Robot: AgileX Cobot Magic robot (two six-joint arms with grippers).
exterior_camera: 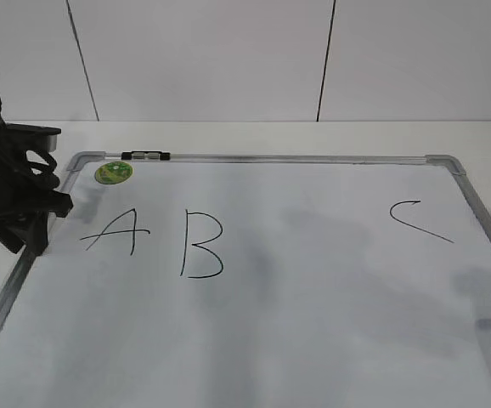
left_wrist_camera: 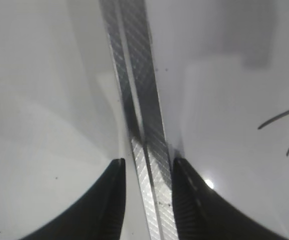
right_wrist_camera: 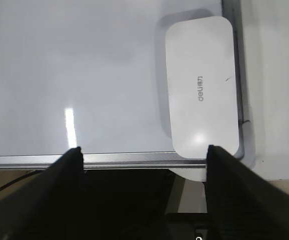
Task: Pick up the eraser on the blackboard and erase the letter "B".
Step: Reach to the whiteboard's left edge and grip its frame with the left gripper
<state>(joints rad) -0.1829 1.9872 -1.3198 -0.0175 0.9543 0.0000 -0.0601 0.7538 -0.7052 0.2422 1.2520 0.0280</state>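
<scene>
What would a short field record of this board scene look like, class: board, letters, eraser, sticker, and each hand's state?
board: white board with a silver frame, lying flat on the table
letters: A, B and C, in black marker, all unerased
eraser: white eraser at the board's right edge, near a corner, not gripped
sticker: round green sticker by the top-left corner
left hand: left hand straddling the board's left frame rail
right hand: right hand open above the board's edge, eraser just ahead
</scene>
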